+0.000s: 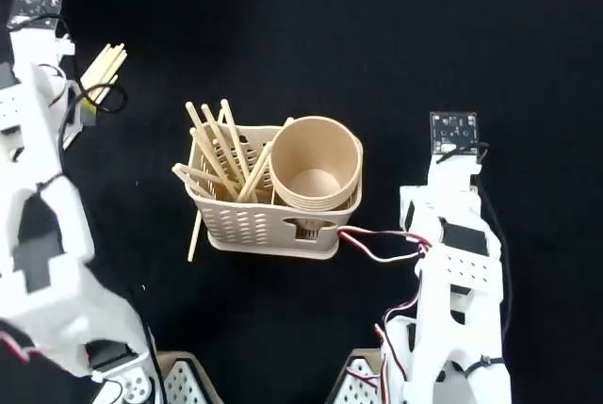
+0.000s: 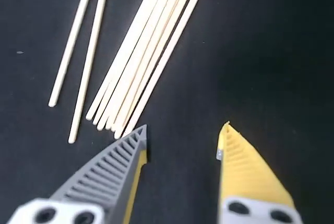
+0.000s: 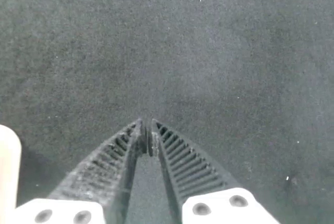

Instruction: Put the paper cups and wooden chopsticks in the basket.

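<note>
A cream slotted basket [image 1: 268, 225] stands mid-table. Stacked paper cups [image 1: 315, 174] fill its right compartment and several wooden chopsticks [image 1: 224, 157] lean in its left one. One chopstick [image 1: 194, 237] lies on the cloth against the basket's left side. A bundle of loose chopsticks [image 1: 102, 71] lies at the far left, by the left arm. In the left wrist view that bundle [image 2: 148, 51] and two separate sticks [image 2: 82, 51] lie just beyond my left gripper [image 2: 182, 132], which is open and holds nothing. My right gripper [image 3: 146, 130] is shut and empty over bare cloth.
The right arm [image 1: 457, 263] stands to the right of the basket, its red and white cable [image 1: 377, 246] running toward the basket's corner. The left arm [image 1: 38, 197] takes up the left edge. A black cloth [image 1: 396, 56] covers the table.
</note>
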Action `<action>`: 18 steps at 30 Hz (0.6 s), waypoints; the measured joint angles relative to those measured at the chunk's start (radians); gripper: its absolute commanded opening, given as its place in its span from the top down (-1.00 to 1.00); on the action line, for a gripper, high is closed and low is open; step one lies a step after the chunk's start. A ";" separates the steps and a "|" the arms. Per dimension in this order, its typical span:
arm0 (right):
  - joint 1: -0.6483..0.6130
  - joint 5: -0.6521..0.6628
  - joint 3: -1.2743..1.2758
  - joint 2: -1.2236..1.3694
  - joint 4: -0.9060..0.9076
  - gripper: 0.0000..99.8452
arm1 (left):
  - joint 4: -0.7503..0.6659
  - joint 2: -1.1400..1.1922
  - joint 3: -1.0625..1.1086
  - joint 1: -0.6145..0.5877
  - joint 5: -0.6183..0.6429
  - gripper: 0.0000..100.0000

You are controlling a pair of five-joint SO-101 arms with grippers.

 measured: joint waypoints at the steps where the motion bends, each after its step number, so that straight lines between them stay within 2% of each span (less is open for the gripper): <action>1: 0.000 0.002 0.000 0.000 0.000 0.95 | 0.000 0.055 -0.043 -0.002 0.000 0.56; 12: 0.000 0.002 0.000 0.000 0.000 0.95 | 0.000 0.548 -0.479 -0.002 0.000 0.56; 18: 0.000 0.002 0.000 0.000 0.000 0.95 | 0.018 0.758 -0.649 -0.003 0.000 0.57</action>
